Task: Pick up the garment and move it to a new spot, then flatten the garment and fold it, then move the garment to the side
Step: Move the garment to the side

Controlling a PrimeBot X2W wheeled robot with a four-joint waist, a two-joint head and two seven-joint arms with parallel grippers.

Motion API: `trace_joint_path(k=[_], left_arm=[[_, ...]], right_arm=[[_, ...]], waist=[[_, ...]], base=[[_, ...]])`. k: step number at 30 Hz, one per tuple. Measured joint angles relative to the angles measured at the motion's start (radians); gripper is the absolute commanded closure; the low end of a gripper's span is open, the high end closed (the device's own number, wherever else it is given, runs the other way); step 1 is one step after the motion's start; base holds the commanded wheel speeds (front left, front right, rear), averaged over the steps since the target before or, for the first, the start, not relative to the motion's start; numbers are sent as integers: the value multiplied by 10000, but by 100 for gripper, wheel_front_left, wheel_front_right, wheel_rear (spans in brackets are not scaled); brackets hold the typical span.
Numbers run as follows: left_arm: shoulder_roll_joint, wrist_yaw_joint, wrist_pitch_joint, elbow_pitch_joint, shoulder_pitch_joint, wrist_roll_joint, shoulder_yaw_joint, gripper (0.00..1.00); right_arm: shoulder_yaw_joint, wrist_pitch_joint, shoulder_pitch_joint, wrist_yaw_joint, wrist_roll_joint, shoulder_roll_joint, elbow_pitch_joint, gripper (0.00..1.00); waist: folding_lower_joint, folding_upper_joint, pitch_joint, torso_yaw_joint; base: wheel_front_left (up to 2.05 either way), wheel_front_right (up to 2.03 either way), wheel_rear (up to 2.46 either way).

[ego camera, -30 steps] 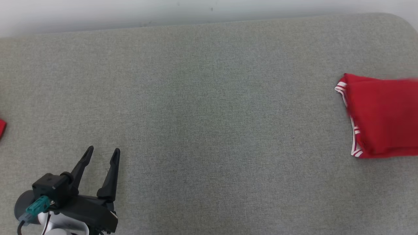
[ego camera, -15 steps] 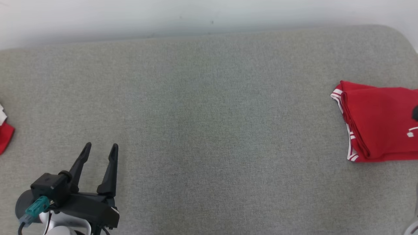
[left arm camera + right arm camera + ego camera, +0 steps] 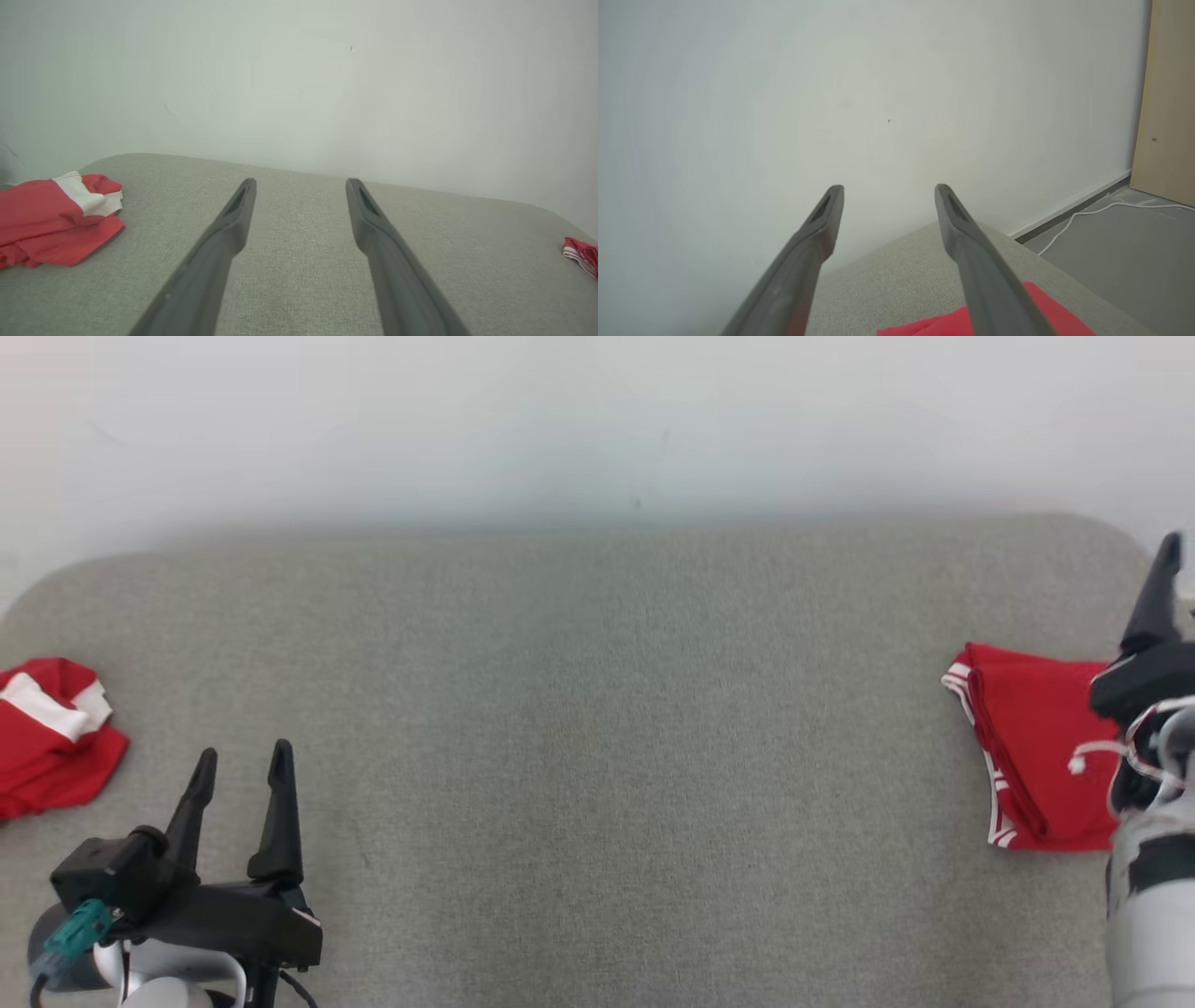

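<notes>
Red garment (image 3: 1027,756) lies folded at 3 o'clock; left pincer (image 3: 242,756) and right pincer (image 3: 888,190) gape released; the right could snag it, unfolding it.

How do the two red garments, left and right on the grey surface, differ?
The left garment lies bunched up, showing a broad white patch. The right garment lies folded flat, with thin white stripes along its edge. Both are red and lie on the grey surface.

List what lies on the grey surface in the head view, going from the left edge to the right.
crumpled red-and-white garment → left claw, open and empty → folded red garment
</notes>
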Motion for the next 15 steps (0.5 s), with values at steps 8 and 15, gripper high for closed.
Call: trace_joint_path(k=[8,15], left_arm=[[-303,65,-27,-10,540,276,890,0],[-261,88,-27,151,864,453,830,0]], right_arm=[[2360,474,1894,0,1806,44,-1126,0],[3670,805,3532,0,2533,44,-2688,0]], waist=[[-1,0,-731,153],[0,0,-1115,168]], base=[[0,0,0],[0,0,0]])
